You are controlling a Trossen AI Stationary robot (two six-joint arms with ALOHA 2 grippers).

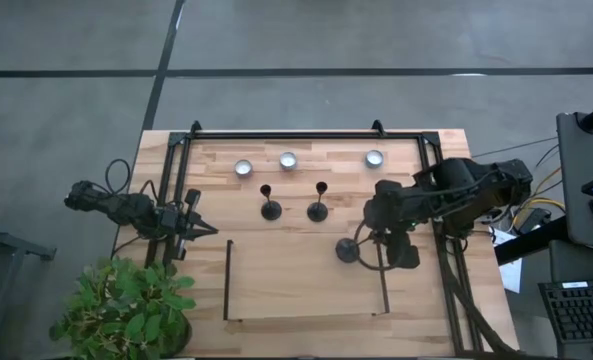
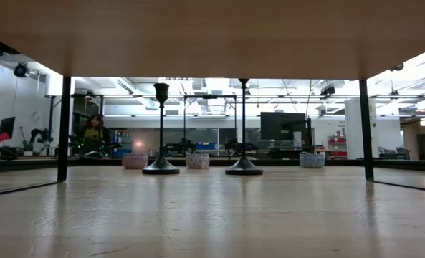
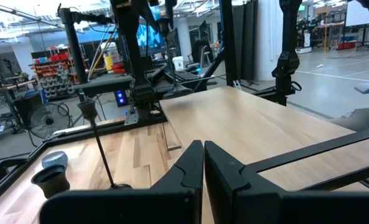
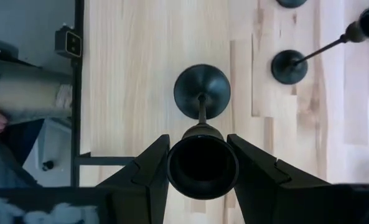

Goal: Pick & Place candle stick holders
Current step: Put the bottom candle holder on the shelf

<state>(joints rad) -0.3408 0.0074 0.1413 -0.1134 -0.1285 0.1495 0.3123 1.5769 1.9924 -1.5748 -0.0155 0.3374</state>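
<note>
**Right wrist view: holder in jaws – tip/slip risk**

Right wrist view shows right gripper [image 4: 203, 165] clamped on cup of third holder [image 4: 202, 124], one finger each side, touching. Stem drops to disc base, seen directly below cup, so holder reads near upright. Cannot tell if base sits on table [image 1: 306, 290] or hangs just above it.

High view: held holder [image 1: 349, 250] at table's right side, just beside the raised wooden shelf's thin dark side frame [image 1: 381, 270]. Two other holders [image 1: 271, 208] [image 1: 317, 208] stand upright near centre, well apart from it. Three tealights [image 1: 287, 160] sit along far edge.

Left gripper [image 3: 203, 163] closed, empty, parked at left edge.

Risks, judged:
- Grip is high on cup w/ heavy base low: quick swing may rotate holder in jaws.
- Release before base is flat on table → topple, roll.
- Path toward centre could knock standing pair; thin stems tip easily.
- Rounded cup may slip if jaws ease off.
</note>
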